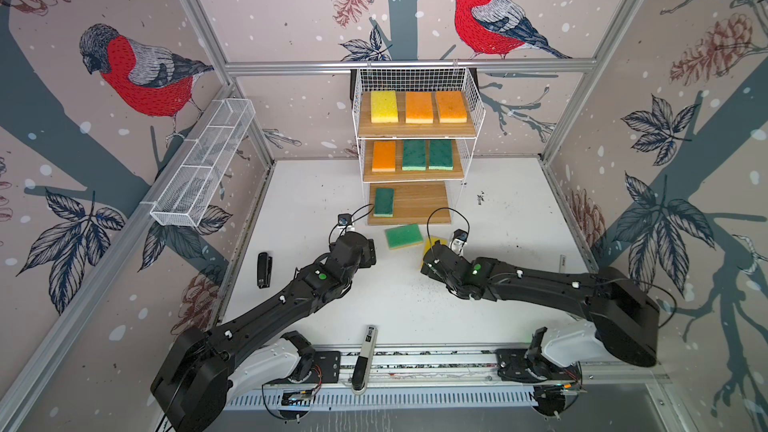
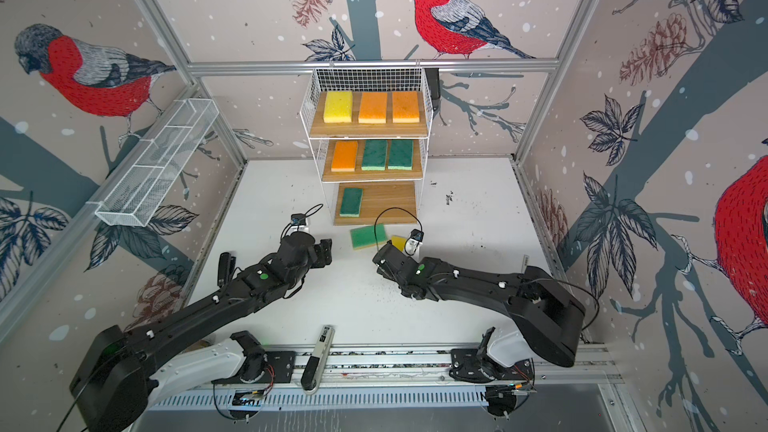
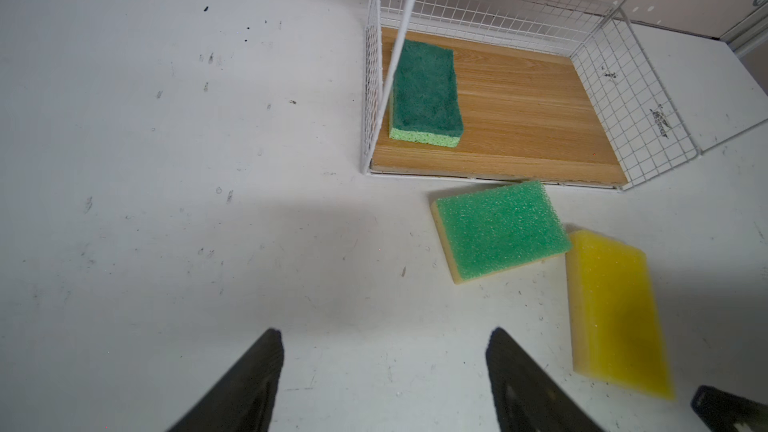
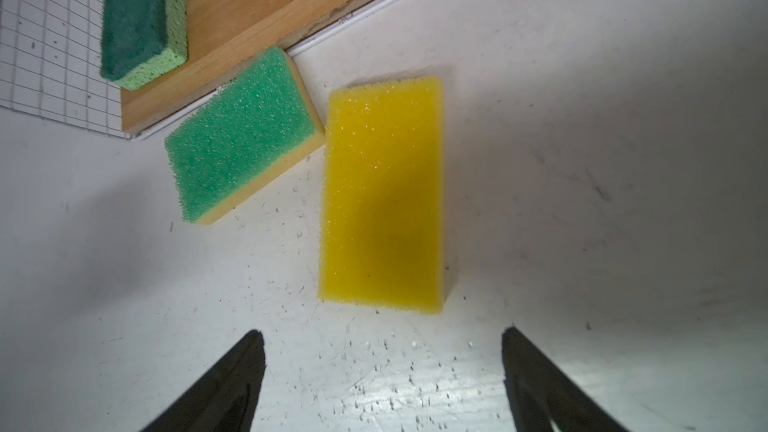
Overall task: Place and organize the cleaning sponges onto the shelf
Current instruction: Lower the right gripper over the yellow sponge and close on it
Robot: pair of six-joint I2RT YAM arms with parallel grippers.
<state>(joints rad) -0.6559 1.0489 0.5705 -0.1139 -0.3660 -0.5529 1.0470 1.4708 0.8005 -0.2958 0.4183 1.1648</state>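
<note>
The shelf (image 1: 419,201) stands at the back middle of the table. Its top board carries one yellow and two orange cleaning sponges, its middle board one orange and two green. A dark green sponge (image 3: 426,91) lies at one end of the bottom board. On the table just in front of the shelf lie a lighter green sponge (image 1: 403,236) (image 4: 245,135) and a yellow sponge (image 4: 382,197) (image 3: 615,309), corner to corner. My left gripper (image 3: 384,332) is open and empty over bare table, short of both. My right gripper (image 4: 382,332) is open just short of the yellow sponge.
A long white mesh basket (image 1: 203,164) hangs on the left wall. A black stapler-like object (image 1: 264,270) lies on the table at the left. A black-and-white handheld device (image 1: 365,357) rests on the front rail between the arm bases.
</note>
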